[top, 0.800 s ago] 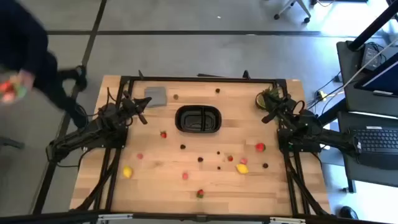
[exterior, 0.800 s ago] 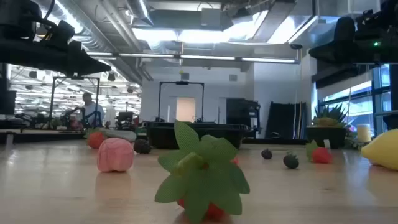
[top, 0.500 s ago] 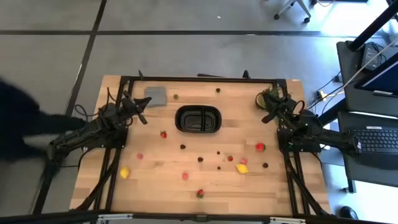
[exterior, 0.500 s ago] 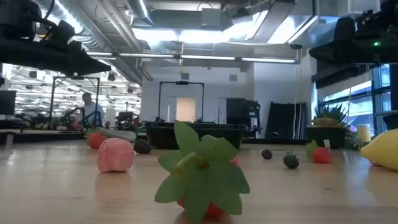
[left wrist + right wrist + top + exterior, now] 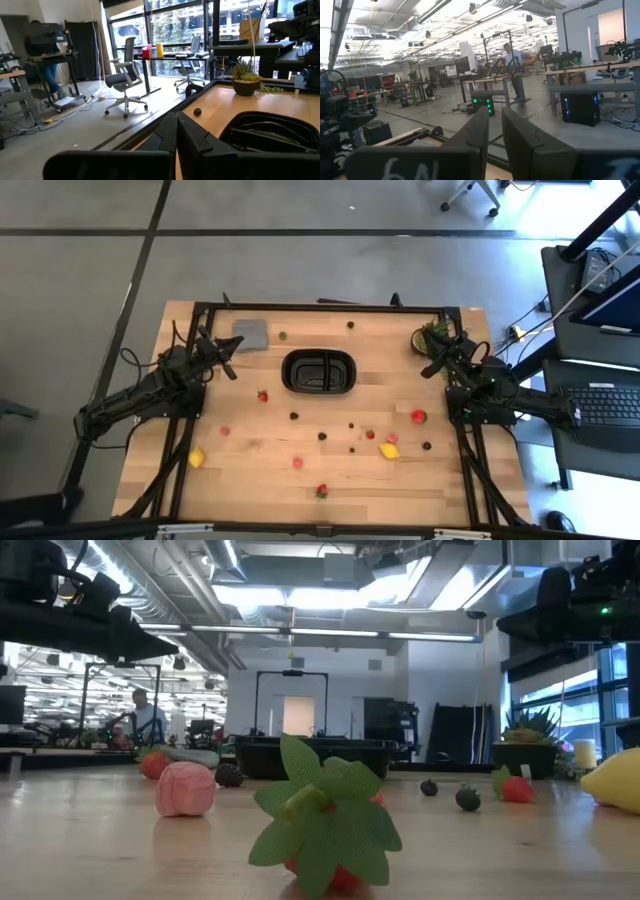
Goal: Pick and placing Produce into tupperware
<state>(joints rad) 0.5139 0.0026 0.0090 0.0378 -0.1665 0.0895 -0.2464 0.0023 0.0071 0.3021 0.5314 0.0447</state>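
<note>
Both arms sit parked at the table's far corners. The left gripper [image 5: 230, 357] hangs near the flat grey square piece [image 5: 250, 334], its two fingers [image 5: 192, 137] pressed together with nothing between them. Over on the other side, the right gripper [image 5: 432, 360] waits beside a small potted plant [image 5: 428, 338], fingers [image 5: 517, 131] close together with only a thin gap, and it holds nothing. The black tupperware [image 5: 320, 372] sits in the middle of the far half of the table, dividers showing, no fruit visible inside. The produce is scattered across the near half: a strawberry [image 5: 263, 395] just off the tray's left corner, a lemon [image 5: 197, 457] at the left edge, another lemon [image 5: 389, 450] to the right beside a red piece [image 5: 418, 417], dark berries [image 5: 323, 436] between. Down low, a leafy strawberry [image 5: 325, 820] fills the foreground, a pink fruit [image 5: 185, 789] beside it.
</note>
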